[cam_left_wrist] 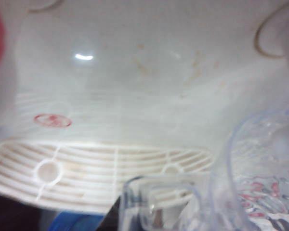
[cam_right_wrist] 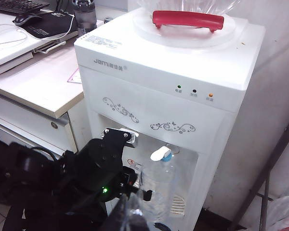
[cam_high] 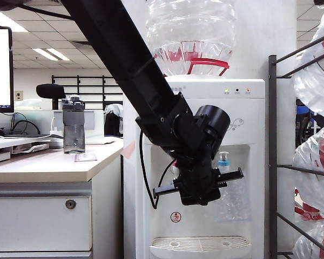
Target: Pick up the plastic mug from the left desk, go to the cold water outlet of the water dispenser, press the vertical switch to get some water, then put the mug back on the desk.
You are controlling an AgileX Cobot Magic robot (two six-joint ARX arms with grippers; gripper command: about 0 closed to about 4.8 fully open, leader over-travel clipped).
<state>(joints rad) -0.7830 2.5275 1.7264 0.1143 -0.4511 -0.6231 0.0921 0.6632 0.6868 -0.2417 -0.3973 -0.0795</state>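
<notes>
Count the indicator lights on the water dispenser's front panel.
3, in a row on the water dispenser's upper front: green light on the left, dark light in the middle, orange light on the right.

An office with ceiling light panels [cam_high: 46, 53], a monitor [cam_high: 0, 69] and a metal rack [cam_high: 299, 151].

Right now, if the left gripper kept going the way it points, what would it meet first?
Probably the dispenser's recess wall behind the taps. The left gripper, shut on the mug, points into the recess under the blue-collared tap, above the drip tray. The mug would touch first; depth is unclear.
</notes>
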